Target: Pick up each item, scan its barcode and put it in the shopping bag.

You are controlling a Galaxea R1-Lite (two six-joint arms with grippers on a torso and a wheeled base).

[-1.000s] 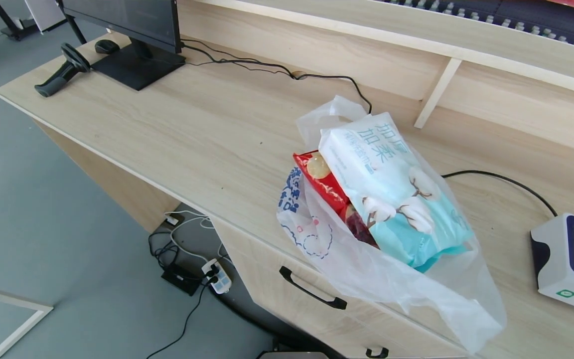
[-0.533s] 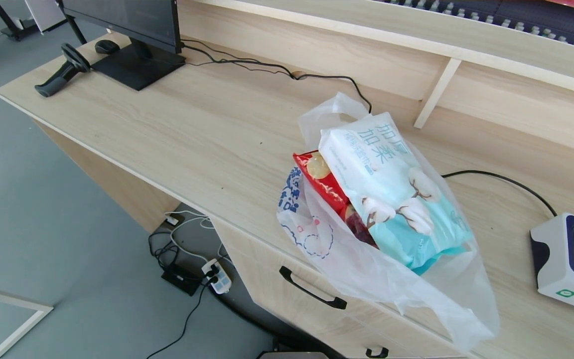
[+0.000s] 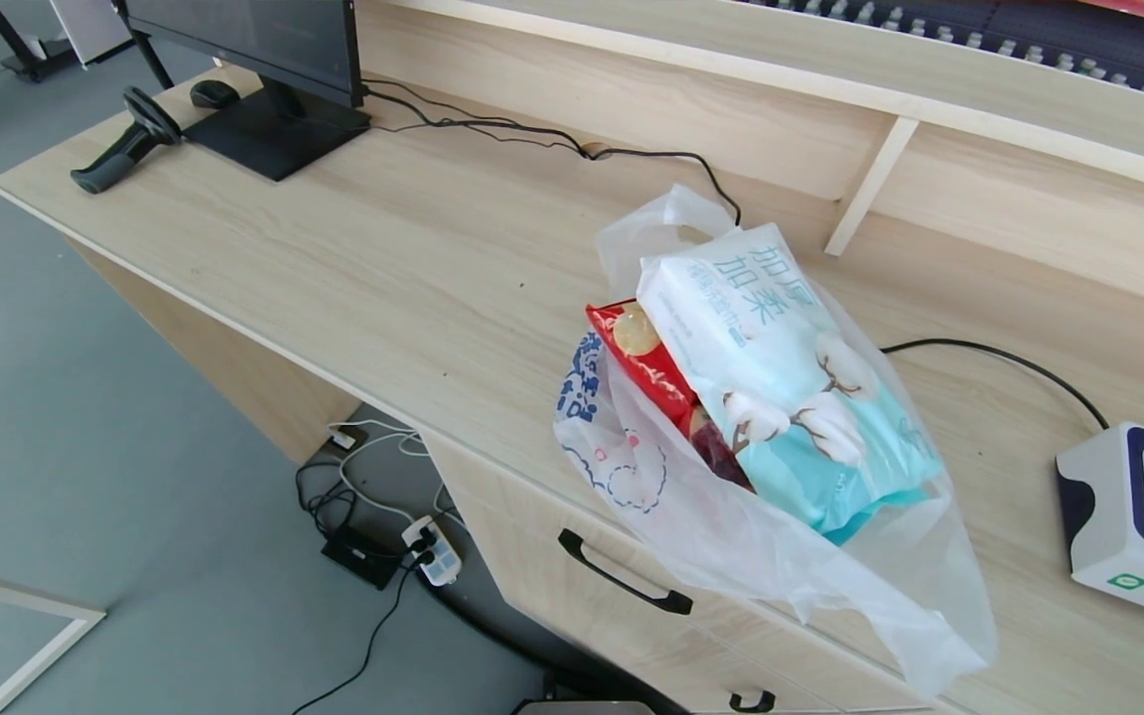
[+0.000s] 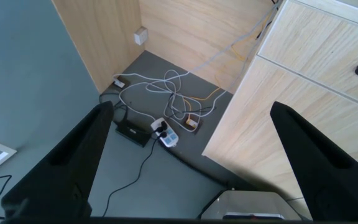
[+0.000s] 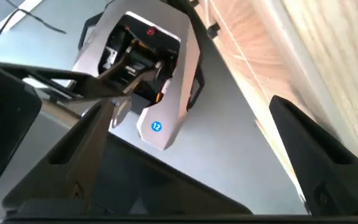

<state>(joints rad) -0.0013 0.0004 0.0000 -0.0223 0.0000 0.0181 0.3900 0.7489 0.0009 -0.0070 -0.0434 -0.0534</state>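
Shopping bag [image 3: 731,536]: thin clear plastic, slumped on its side at the front edge of the tabletop [image 3: 354,268], one end hanging past that edge above the drawer handle [image 3: 624,586].

Contents: tissue pack [image 3: 781,367], white and teal, uppermost and poking out of the bag's mouth; red snack packet [image 3: 646,367] tucked under it.

Nearby: desk scanner [image 3: 1133,516], to my right of the bag and apart from it.

Risk, as I judge it: the overhanging end could drag the bag off the tabletop, since the film is slippery and the load sits close to the edge. Any tug on the loose plastic could also tip the tissue pack out through the open mouth.

Left tool [image 4: 191,107]: fingers spread wide, holding nothing, touching nothing, hanging over the floor cables [image 4: 166,106] beside the cabinet.

Right tool [image 5: 191,102]: fingers spread wide, empty, touching nothing, near a wooden panel [image 5: 328,56].
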